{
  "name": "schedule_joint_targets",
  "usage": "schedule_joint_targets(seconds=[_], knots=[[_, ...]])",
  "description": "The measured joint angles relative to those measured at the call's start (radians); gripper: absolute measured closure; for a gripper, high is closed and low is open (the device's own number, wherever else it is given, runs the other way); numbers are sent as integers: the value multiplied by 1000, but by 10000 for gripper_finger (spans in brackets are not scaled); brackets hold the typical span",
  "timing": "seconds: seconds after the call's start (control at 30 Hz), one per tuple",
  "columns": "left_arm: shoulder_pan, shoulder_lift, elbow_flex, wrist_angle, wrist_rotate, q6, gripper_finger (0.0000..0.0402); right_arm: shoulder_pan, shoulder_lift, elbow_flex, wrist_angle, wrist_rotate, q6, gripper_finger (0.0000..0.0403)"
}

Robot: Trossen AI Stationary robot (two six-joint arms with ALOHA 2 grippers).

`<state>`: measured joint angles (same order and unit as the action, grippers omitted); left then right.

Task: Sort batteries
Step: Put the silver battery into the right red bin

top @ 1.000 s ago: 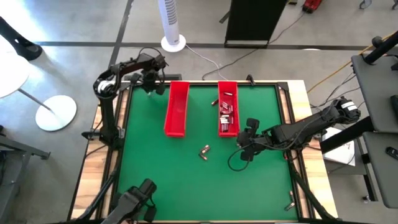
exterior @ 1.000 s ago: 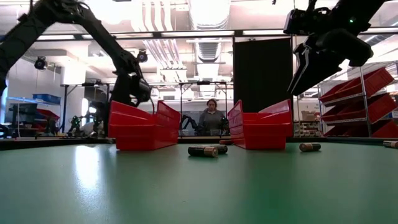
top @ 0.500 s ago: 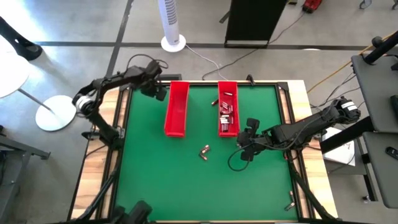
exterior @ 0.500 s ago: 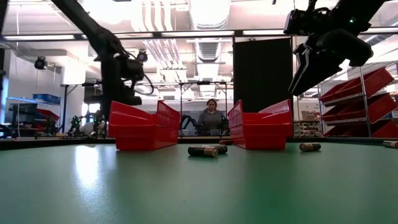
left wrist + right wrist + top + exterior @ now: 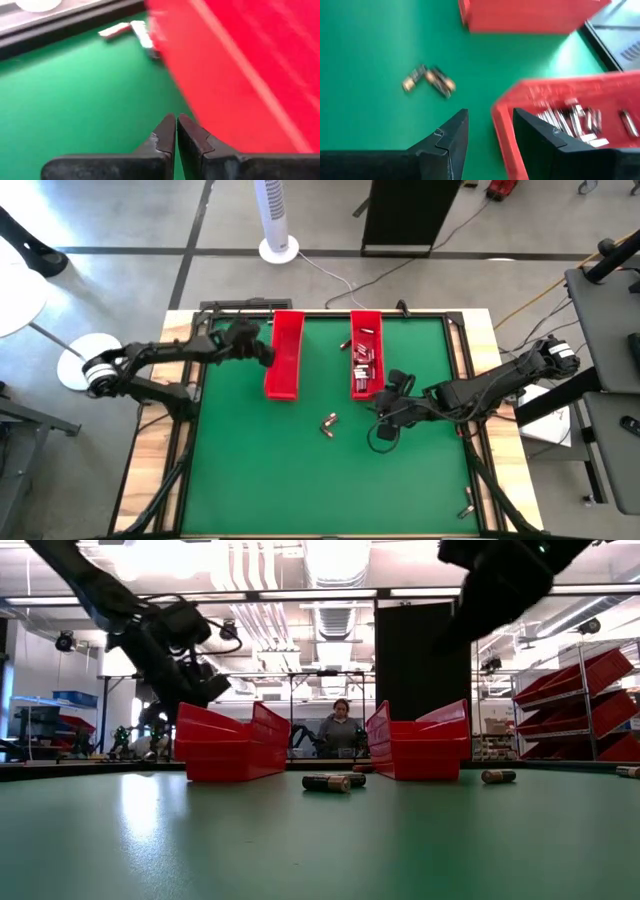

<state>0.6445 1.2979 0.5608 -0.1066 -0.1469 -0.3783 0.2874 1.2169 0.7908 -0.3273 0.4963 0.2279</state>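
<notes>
High view: the left gripper (image 5: 262,352) hangs just beside the outer wall of the left red tray (image 5: 284,356), over the green bench (image 5: 300,470). The right gripper (image 5: 380,402) sits at the near end of the right red tray (image 5: 366,355), which holds a heap of batteries (image 5: 364,360). Two loose batteries (image 5: 328,422) lie on the mat, near this gripper on its side toward the left arm.

Low view: the two loose batteries (image 5: 333,781) lie in front of and between both trays; another battery (image 5: 497,776) lies beside the right red tray (image 5: 420,748).

Left wrist view: the left gripper (image 5: 176,131) has its fingers together, holding nothing, with the red tray wall (image 5: 235,75) just ahead.

Right wrist view: the right gripper (image 5: 490,127) has its fingers apart, straddling the tray's corner; the tray's batteries (image 5: 580,122) lie just beyond, the loose pair (image 5: 429,79) ahead on the bench.
</notes>
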Motion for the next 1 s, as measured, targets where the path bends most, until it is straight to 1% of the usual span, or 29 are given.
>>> schedule_joint_targets(seconds=[0.07,0.2,0.33,0.4,0.47,0.57,0.63,0.7,0.73,0.83,0.93,1.0], knots=[[-49,-33,-28,-4,0,-5,401,0,0,0,44,-3,8,257],[-156,-94,-55,-75,-1,-10,401,0,0,0,95,-6,45,267],[-264,-116,-92,-87,-1,-42,401,0,29,0,139,-6,74,276],[-304,-111,-101,-34,-23,-44,401,0,71,0,188,-7,87,280],[-322,-87,-102,49,-48,-45,401,0,128,12,201,-10,87,283],[-321,-27,-87,176,-51,-26,401,0,223,74,203,-49,82,284],[-318,26,-54,221,-53,-7,401,5,285,132,200,-93,56,281],[-317,93,-3,240,-58,4,401,15,335,197,161,-142,17,277],[-317,126,23,242,-78,5,401,21,361,237,123,-152,0,275],[-317,214,118,206,-174,-21,401,35,422,363,-18,-156,-34,269],[-310,253,195,57,-286,-89,401,48,470,470,-165,-116,-8,263],[-296,263,217,3,-329,-116,401,63,493,509,-261,-57,19,259]])
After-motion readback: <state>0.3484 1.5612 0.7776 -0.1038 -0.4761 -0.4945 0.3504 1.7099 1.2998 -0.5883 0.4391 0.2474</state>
